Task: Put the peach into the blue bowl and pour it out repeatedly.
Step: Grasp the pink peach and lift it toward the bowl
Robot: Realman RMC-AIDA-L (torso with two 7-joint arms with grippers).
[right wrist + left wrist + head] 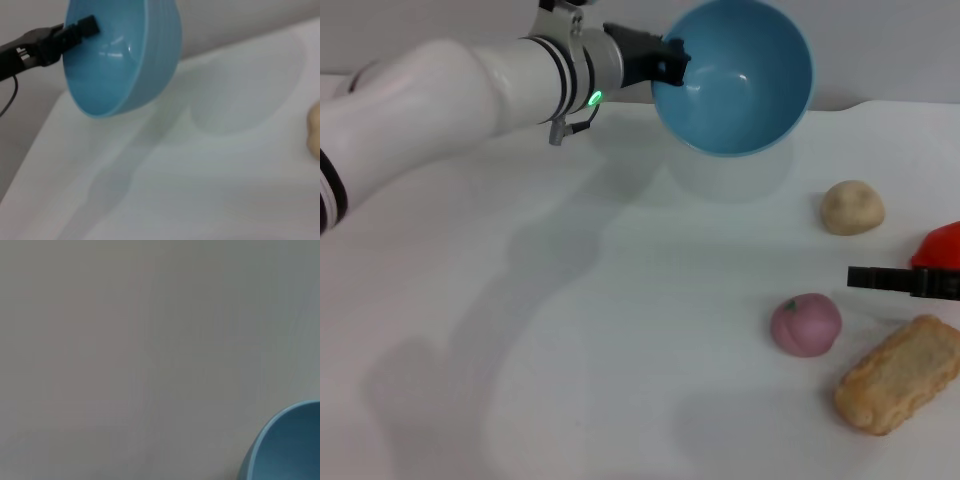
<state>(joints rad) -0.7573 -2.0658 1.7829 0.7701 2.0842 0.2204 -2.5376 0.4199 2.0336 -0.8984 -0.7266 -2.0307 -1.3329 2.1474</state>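
Observation:
My left gripper (672,62) is shut on the rim of the blue bowl (735,75) and holds it lifted above the back of the table, tipped on its side, its opening facing me. The bowl is empty. It also shows in the left wrist view (290,447) and in the right wrist view (125,55), where the left gripper (85,27) clamps its rim. The pink peach (805,324) lies on the white table at the front right, apart from the bowl. My right gripper (880,278) reaches in from the right edge, just right of and above the peach, not touching it.
A beige lumpy ball (852,207) lies on the table (570,380) behind the peach and shows in the right wrist view (315,132). A tan biscuit-like block (900,373) lies right of the peach. A red item (942,245) sits at the right edge.

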